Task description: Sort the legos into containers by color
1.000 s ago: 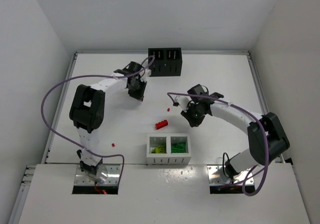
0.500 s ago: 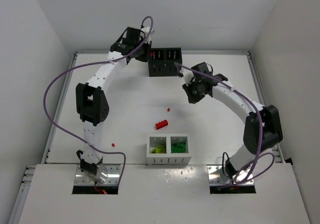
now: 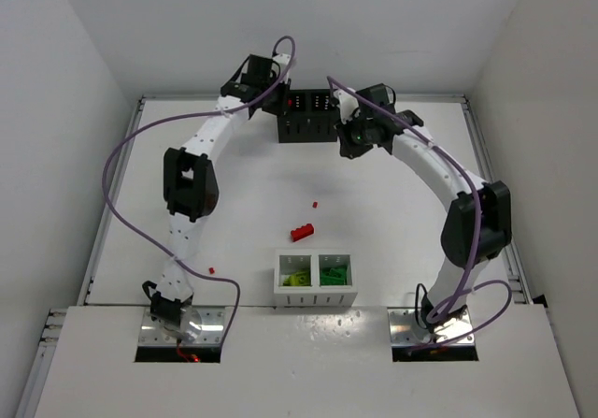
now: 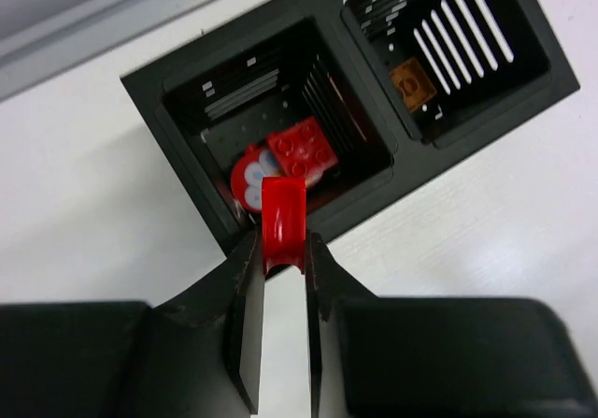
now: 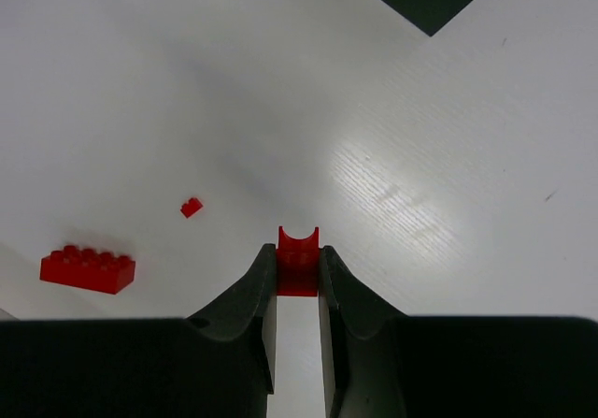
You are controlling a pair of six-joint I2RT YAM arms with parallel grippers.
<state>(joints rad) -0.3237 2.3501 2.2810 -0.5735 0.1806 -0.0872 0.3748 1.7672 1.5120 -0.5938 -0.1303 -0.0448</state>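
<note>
Top external: long brick (image 3: 301,233) lies almost sideways between black box (image 3: 308,132) and white box (image 3: 315,295). Left wrist: left fingers (image 4: 249,273) squeeze a red piece (image 4: 282,214) at the black box. Right wrist: right fingers (image 5: 265,282) squeeze a red block (image 5: 298,265) over the surface (image 5: 420,156).

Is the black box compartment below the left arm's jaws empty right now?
No, red bricks lie in that compartment of the black box, just beyond the red piece held in the left jaws.

I can read no text, label, brand, number or sign in any of my views; nothing here carries legible writing.
</note>
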